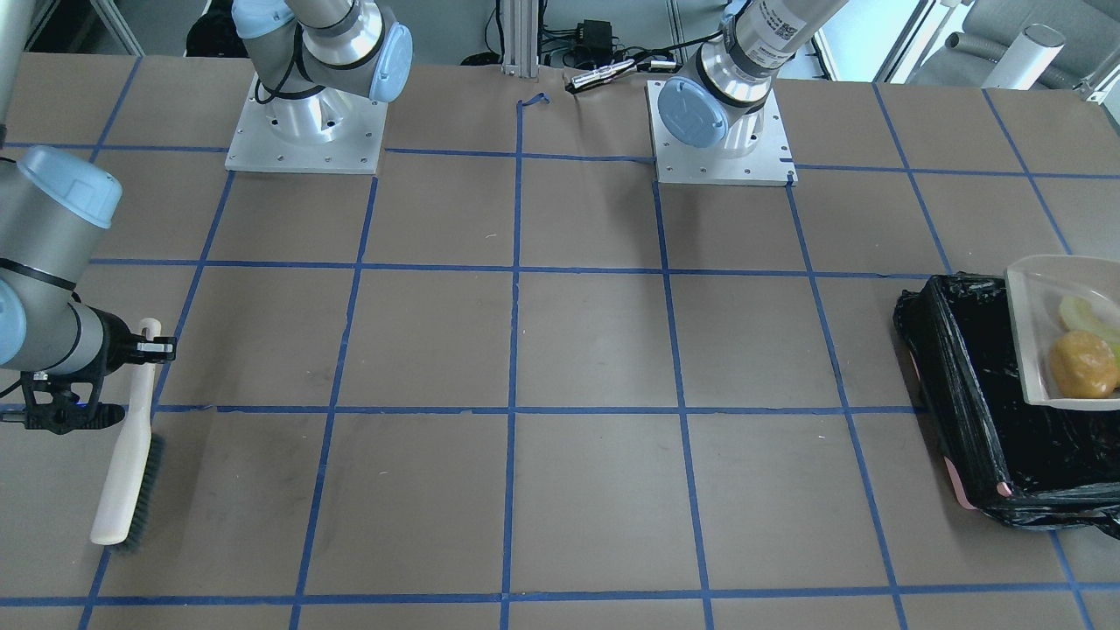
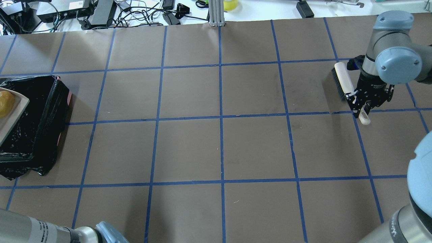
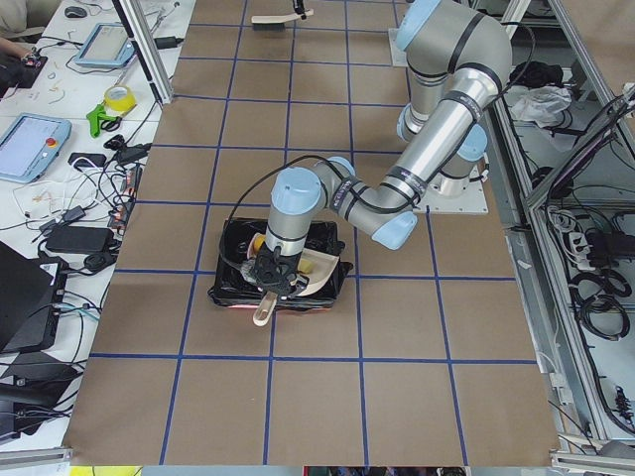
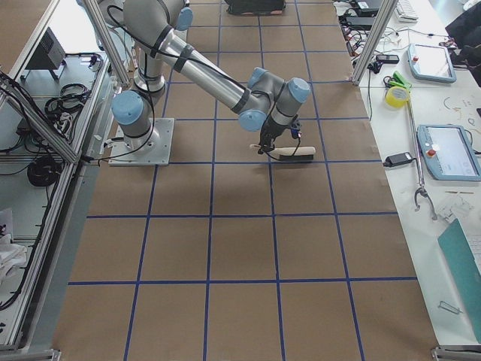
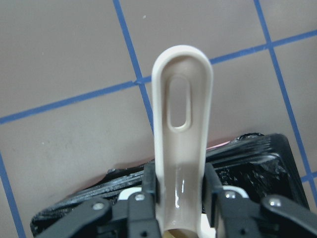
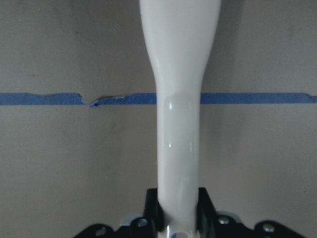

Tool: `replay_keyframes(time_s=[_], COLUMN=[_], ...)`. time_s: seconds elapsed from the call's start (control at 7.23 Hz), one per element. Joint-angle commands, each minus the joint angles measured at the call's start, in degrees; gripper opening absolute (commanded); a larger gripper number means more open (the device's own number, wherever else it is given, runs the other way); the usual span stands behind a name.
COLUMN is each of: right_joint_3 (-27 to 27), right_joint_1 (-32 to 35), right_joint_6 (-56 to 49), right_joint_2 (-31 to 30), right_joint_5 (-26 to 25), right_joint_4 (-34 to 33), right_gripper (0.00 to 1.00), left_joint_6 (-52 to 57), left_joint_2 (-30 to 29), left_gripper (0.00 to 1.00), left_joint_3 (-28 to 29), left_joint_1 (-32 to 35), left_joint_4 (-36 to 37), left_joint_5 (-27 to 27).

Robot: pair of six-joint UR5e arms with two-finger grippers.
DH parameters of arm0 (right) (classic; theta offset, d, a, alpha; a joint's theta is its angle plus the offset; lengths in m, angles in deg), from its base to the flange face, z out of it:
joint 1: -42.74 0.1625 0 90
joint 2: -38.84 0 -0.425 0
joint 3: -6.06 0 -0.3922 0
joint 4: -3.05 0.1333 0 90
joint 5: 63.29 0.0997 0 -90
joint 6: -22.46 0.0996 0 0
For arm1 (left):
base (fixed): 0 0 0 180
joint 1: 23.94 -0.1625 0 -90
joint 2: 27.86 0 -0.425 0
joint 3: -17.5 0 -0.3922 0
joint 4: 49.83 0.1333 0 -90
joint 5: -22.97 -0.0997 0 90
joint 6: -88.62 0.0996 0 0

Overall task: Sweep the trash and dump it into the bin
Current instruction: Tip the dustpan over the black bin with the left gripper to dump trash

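Two trash pieces (image 1: 1083,363) sit in dustpan (image 1: 1031,341), left gripper (image 5: 180,187) jaws clamped on its handle over bin (image 1: 958,394) for dumping; right gripper (image 6: 178,206) jaws hold brush (image 1: 129,455) aside, lower left.

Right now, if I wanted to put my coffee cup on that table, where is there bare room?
The middle of the table shows bare, from the bin at one end to the brush at the other. Crowded spots: over the bin, where the left gripper holds the dustpan, and around the right gripper clamping the brush.
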Motion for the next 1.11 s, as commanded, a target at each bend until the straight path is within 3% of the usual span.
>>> replay_keyframes(time_s=[0.0,0.14,0.55,0.83,0.97], right_joint_3=[-0.03,-0.12,-0.82,-5.8,-8.18], right_joint_1=[0.0,0.0,0.0,0.09,0.44], right_joint_6=[0.07,-0.02,-0.02,0.33,0.33], right_joint_2=[0.14,0.41,-0.2,-3.61,-6.85], right_joint_5=[0.05,0.05,0.05,6.44,6.9], right_joint_4=[-0.44,-0.44,-0.1,2.26,6.02], right_gripper=[0.49,0.52,0.74,0.91,0.96], left_joint_6=[3.13,3.32,7.25,11.31,14.72], left_joint_2=[0.55,1.08,1.87,1.87,1.87], left_gripper=[0.0,0.0,0.0,0.0,0.0], left_joint_3=[-0.32,-0.41,-0.67,-0.94,-1.37], left_joint_1=[1.84,3.94,7.04,7.04,7.22], left_joint_4=[6.1,6.21,9.54,13.76,17.34], left_joint_5=[-1.12,-2.26,-6.49,-6.49,-6.49])
